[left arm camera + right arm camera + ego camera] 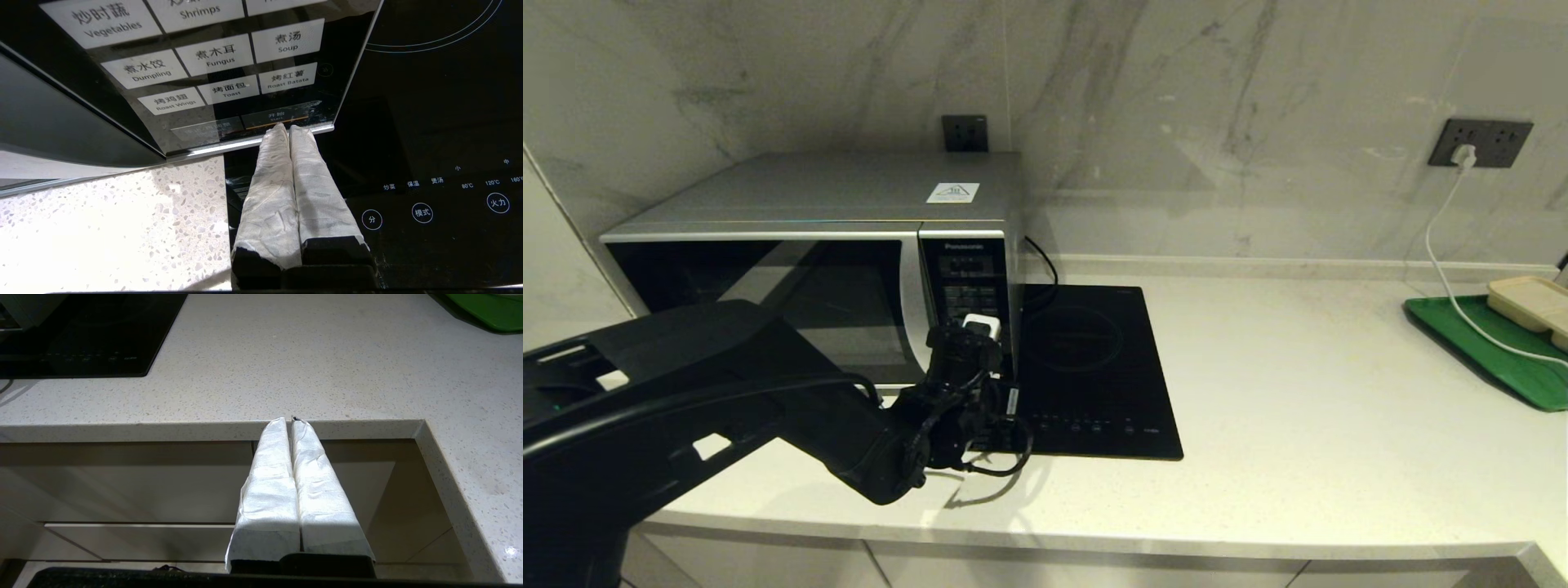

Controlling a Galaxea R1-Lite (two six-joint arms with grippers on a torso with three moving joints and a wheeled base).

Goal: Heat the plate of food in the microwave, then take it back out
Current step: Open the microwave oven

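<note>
One big silver Panasonic microwave [817, 237] fills the left of the counter [1298, 392], door shut, with a small white sticker [952, 193] on its top. No view shows the plate of food; the dark door glass gives nothing away, so I can't tell where it is.

Just right of the left pincer [284, 127] lies a flat black hob [1094, 367], tucked against the microwave's side. Well off to the pincer's right sits a green tray [1494, 351] with a beige tray [1531, 304] on it, and a white cable [1445, 261] runs up to a wall socket [1480, 143].

The left pincer is pressed flat shut, nothing between its white-wrapped fingers [269, 192], and the tips sit right at the bottom edge of the microwave's keypad [229, 69], at the Start button [276, 116].

The left wrist cam is the only one where you can read the keys: Vegetables, Shrimps, Soup, Fungus, Dumpling, Toast, Roast Batata, Roast Wings, each with Chinese above, plus 开始 on Start. It also shows the hob's controls, 80°C, 120°C and round keys marked 分, 模式, 火力. From the head cam you only get "Panasonic" over the panel.

The right pincer [292, 419] shows only in its own cam: closed and empty, hanging by the counter's front edge over the cabinet fronts [122, 482].
</note>
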